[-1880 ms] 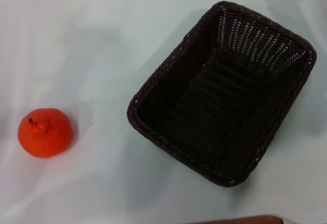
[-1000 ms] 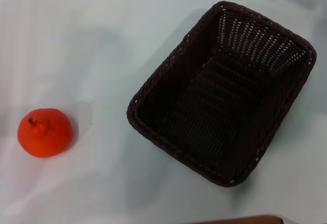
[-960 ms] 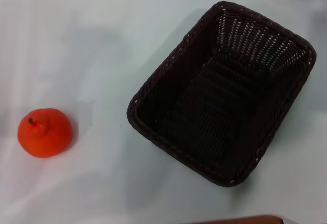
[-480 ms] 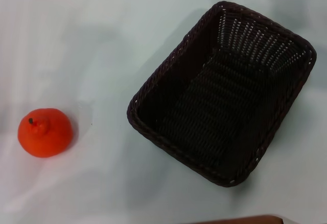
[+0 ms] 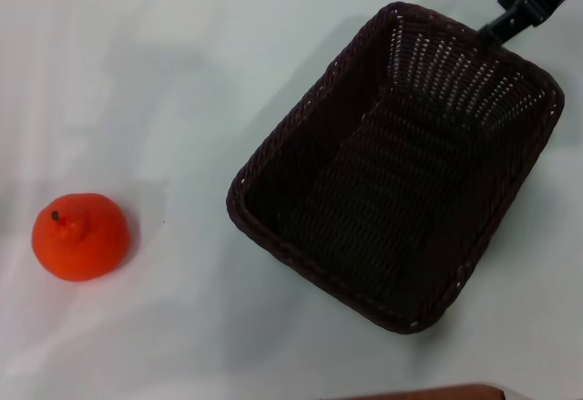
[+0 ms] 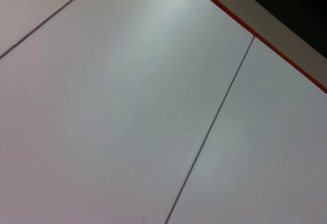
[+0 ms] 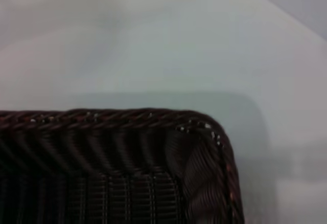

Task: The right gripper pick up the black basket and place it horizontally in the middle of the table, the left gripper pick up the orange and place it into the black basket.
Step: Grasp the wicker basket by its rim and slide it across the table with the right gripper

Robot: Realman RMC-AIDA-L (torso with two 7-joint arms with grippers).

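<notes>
Right tool (image 5: 526, 4), a slim black arm tip, reached in from the far right corner of the scene and hung over the far rim of the black basket (image 5: 393, 165); its fingers were open. Its wrist camera looked down on one corner of the braided rim (image 7: 153, 118), with bare white worktop (image 5: 182, 81) beyond. That dark woven basket sat at an angle on the right half of the worktop. Well apart from it, at the near left, the orange (image 5: 79, 236) rested alone on the worktop, stem up. No left tool was visible; its wrist camera saw white panels, a red edge and a dark area.
</notes>
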